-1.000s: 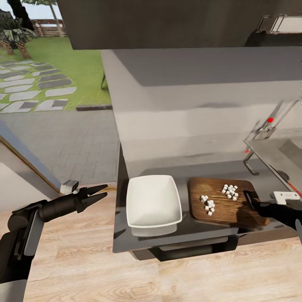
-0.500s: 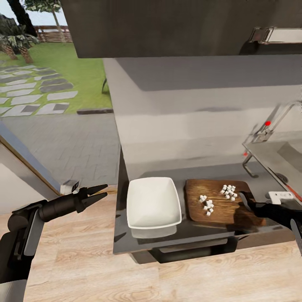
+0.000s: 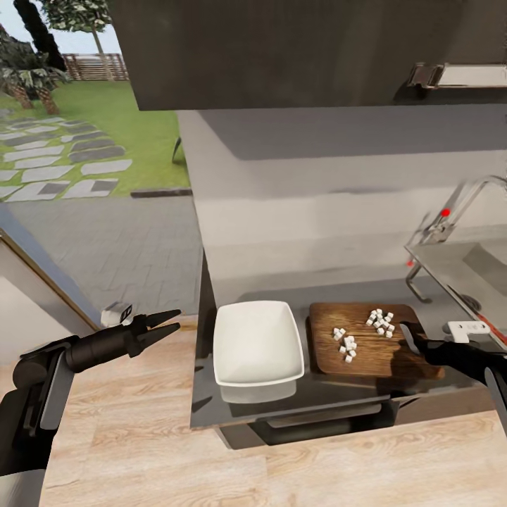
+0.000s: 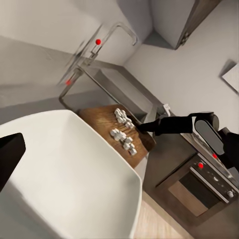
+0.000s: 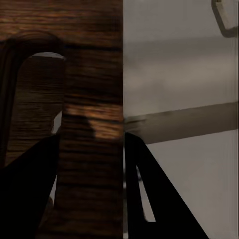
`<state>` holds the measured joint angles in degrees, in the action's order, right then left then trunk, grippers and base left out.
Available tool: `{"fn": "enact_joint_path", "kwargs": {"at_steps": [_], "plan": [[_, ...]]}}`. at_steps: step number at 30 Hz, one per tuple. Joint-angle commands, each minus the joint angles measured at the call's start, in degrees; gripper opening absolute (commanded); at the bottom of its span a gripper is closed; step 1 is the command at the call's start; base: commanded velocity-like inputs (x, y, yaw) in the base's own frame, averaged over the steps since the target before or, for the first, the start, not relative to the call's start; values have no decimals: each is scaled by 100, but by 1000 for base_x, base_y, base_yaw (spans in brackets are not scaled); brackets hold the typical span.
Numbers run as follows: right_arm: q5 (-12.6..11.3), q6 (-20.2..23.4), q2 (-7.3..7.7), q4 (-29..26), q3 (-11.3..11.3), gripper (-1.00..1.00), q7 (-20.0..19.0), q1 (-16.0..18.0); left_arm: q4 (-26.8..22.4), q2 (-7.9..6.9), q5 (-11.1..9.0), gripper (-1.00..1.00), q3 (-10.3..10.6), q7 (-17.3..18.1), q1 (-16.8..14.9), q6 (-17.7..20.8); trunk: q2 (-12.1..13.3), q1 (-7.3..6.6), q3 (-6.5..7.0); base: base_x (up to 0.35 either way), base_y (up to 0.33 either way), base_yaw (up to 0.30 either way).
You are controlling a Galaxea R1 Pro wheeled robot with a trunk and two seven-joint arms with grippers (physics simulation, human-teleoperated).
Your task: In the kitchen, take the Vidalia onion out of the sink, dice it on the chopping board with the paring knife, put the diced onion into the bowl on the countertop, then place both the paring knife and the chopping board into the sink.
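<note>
Right gripper (image 3: 410,336) sits at the sink-side end of the dark brown wood-grain chopping board (image 3: 366,352); the right wrist view shows its two dark fingers (image 5: 149,189) straddling the board's end strip beside the slot handle hole (image 5: 35,99), one finger over the wood, the other off the edge over the dark grey stone-look bench (image 3: 331,391). Jaws look parted around the board edge, but whether they actually pinch it I cannot tell. Outward from there: the board's long axis runs across the bench from the gripper toward the white shallow square-ish bowl (image 3: 258,343), which stands just beside the board's far end, apart from it. Small white onion cubes (image 3: 380,322) lie in two loose clusters on the board, nearer the bowl end and the middle. The grey steel sink (image 3: 465,267) with curved chrome tap (image 3: 468,193) lies to the robot's right, behind the right arm. Left gripper (image 3: 165,322) hangs off the bench end over the wooden floor, fingers slightly spread and empty, well apart from the bowl. Judgement: the right arm is the one placed to lift this end and tip the cubes along the board's length into the bowl. The paring knife can't be made out.
</note>
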<state>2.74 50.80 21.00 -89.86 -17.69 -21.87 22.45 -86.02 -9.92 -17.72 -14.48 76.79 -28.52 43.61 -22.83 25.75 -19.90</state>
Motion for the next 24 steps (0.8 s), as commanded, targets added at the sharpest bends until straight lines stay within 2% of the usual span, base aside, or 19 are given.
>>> {"fn": "enact_joint_path", "kwargs": {"at_steps": [1, 24], "plan": [[25, 30, 0, -5, -8, -100, -38, 5, -1, -1, -12, 100, 0, 12, -4, 60, -10, 3, 0, 0, 0, 0], [24, 36, 0, -5, -17, -100, -40, 5, -3, 2, -19, 100, 5, 8, -4, 66, -10, 3, 218, 0, 0, 0]]}}
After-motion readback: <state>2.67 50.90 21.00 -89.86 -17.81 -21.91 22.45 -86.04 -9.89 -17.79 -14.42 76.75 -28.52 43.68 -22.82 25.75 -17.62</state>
